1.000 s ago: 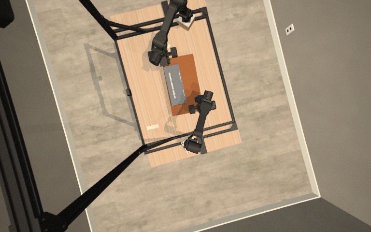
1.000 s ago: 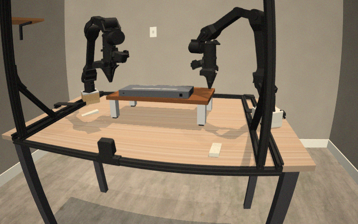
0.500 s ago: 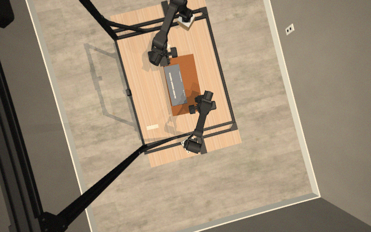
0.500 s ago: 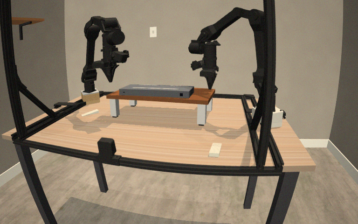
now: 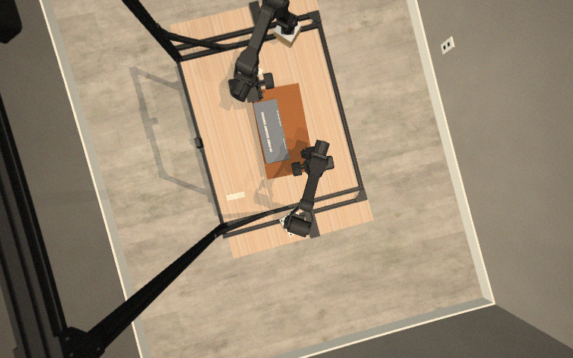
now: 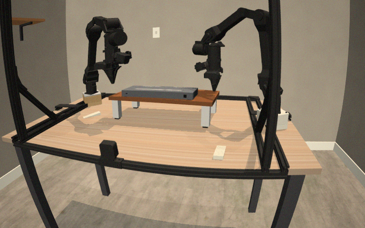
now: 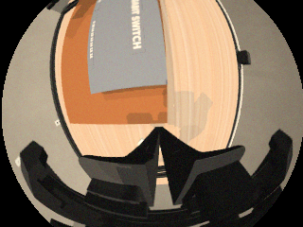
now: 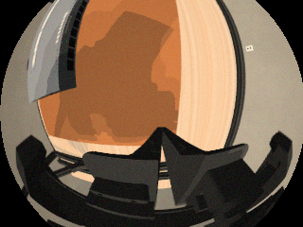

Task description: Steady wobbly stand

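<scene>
"SWITCH" — in white on the grey network switch (image 5: 274, 136) (image 6: 158, 93) (image 7: 115, 61) (image 8: 46, 61)
</scene>
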Motion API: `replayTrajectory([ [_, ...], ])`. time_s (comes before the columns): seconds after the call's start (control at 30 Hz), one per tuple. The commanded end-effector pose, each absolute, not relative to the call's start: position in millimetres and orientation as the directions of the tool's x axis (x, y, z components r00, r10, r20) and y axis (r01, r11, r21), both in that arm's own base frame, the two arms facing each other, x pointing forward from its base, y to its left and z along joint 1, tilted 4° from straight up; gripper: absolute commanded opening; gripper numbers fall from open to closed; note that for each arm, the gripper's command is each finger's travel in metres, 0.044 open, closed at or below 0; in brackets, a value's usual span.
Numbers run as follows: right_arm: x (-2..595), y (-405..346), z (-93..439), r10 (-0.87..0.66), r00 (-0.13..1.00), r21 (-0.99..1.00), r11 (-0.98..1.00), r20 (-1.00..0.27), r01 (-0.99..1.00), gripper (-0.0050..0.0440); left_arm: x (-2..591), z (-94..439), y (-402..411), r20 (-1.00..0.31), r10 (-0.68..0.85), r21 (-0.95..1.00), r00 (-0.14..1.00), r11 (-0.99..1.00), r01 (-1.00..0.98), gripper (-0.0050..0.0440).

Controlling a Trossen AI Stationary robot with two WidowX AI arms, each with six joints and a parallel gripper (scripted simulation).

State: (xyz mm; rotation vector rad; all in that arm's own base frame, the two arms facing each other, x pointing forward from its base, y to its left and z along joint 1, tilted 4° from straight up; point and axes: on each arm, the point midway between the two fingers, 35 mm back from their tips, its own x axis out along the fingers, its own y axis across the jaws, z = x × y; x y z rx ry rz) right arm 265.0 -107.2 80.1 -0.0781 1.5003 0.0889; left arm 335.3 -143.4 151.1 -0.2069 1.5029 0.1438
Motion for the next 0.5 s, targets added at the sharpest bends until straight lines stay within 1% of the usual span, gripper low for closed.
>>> replayTrajectory([
  [0.0, 265.2, -103.3, 70.9, 0.032, 0.056, 0.026, 0.994, -0.998, -0.108, 0.0000, 335.3, 151.1, -143.4, -0.997, -0.033, -0.047, 0.065, 0.974, -0.222, 0.0000],
  [0.3, 265.2, -103.3, 70.9, 0.032, 0.056, 0.026, 0.994, -0.998, -0.108, 0.0000, 335.3, 151.1, -143.4, -0.997, -0.033, -0.047, 0.065, 0.974, -0.222, 0.0000],
  [0.33, 260.9, -105.7, 146.3, 0.011, 0.068, 0.003, 0.994, -0.998, -0.107, 0.0000, 335.3, 151.1, -143.4, -0.997, -0.033, -0.047, 0.065, 0.974, -0.222, 0.0000],
  [0.47, 260.9, -105.7, 146.3, 0.011, 0.068, 0.003, 0.994, -0.998, -0.107, 0.0000, 335.3, 151.1, -143.4, -0.997, -0.033, -0.047, 0.065, 0.974, -0.222, 0.0000],
])
